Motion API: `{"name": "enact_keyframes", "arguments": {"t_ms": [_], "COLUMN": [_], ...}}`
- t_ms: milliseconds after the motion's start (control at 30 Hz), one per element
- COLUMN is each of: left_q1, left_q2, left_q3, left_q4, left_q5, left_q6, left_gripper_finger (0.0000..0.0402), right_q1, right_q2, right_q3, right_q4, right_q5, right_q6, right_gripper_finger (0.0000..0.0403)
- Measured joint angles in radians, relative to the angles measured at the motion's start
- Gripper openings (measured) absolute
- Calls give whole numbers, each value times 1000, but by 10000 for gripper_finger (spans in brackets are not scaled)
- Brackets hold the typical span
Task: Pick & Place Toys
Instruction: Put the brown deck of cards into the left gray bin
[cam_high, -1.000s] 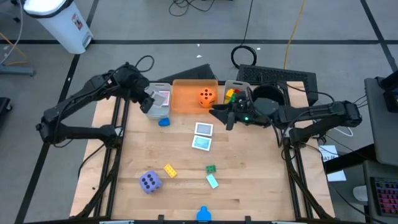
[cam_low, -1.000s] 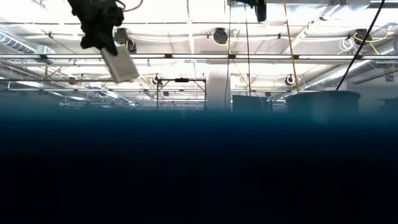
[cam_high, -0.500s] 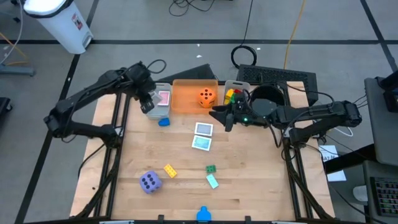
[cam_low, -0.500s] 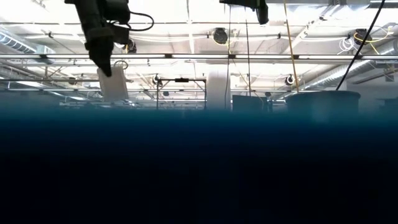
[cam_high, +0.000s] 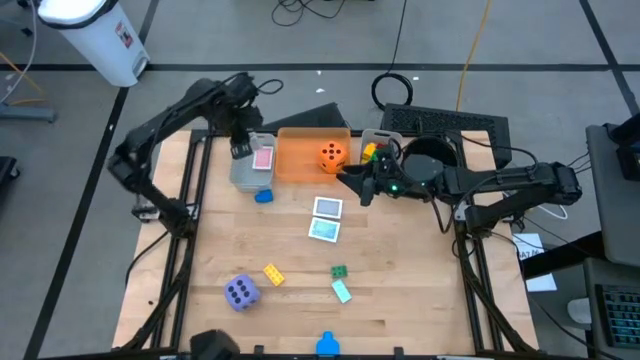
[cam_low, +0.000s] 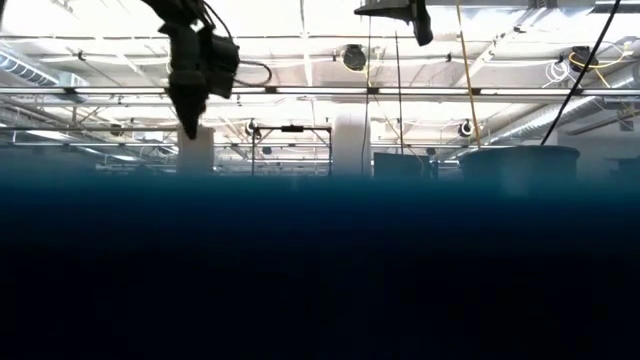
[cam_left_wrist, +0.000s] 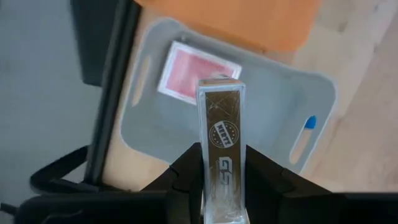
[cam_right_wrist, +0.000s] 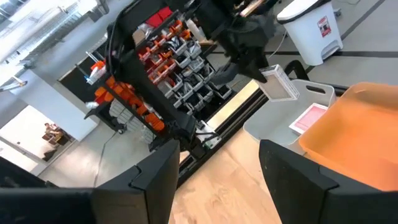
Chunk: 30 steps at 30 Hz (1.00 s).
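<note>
My left gripper (cam_high: 240, 143) hangs over the grey bin (cam_high: 250, 176) at the table's far left, shut on a clear flat card case (cam_left_wrist: 221, 134). The case also shows in the low view (cam_low: 195, 150) and in the right wrist view (cam_right_wrist: 279, 84). A pink card (cam_left_wrist: 198, 73) lies flat in the grey bin. The orange die (cam_high: 333, 155) sits in the orange bin (cam_high: 305, 160). The purple die (cam_high: 241, 292), a yellow brick (cam_high: 273, 274), a green brick (cam_high: 340, 271) and two picture cards (cam_high: 326, 218) lie on the table. My right gripper (cam_high: 350, 182) waits open beside the orange bin. My left gripper pinches the case's two broad faces at its upper end (cam_left_wrist: 221, 186) between its two fingers (cam_left_wrist: 186, 171). The fingers point down from above. The case hangs upright below them with its narrow edge toward the wrist camera, clear of the grey bin.
A blue brick (cam_high: 263, 196) lies just in front of the grey bin. A teal brick (cam_high: 342, 291) lies near the green one. A small tray of coloured bricks (cam_high: 370, 152) and a black round bowl (cam_high: 432, 158) stand at the far right. Bare wood lies in the table's middle.
My left gripper has turned over the grey bin and gone a little toward the table's far edge, staying shut on the case. The case has swung from tilted to hanging straight down.
</note>
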Motion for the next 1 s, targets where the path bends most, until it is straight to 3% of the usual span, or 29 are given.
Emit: {"name": "enact_keyframes", "arguments": {"t_ms": [167,267,533,667,800,1000], "left_q1": [64,96,140,134,108,15], "left_q2": [99,146,223,223,201,107], "left_q3": [57,65,65,65,65,65], "left_q4": [7,12,9,33,19,9], "left_q5": [178,216,183,84,-20,-41], "left_q6": [69,124,157,143,78,40], "left_gripper_finger": [91,91,92,92,92,91], "right_q1": [1,1,1,1,1,1], "right_q2": [0,0,0,0,0,0], "right_q3": [0,0,0,0,0,0], "right_q4": [-34,-64,-94,-96,-99,-118], "right_q5": [-3,-2,-3,-2,-2,0], "right_q6": [22,43,61,48,28,23], "right_gripper_finger": [210,210,210,210,210,210]}}
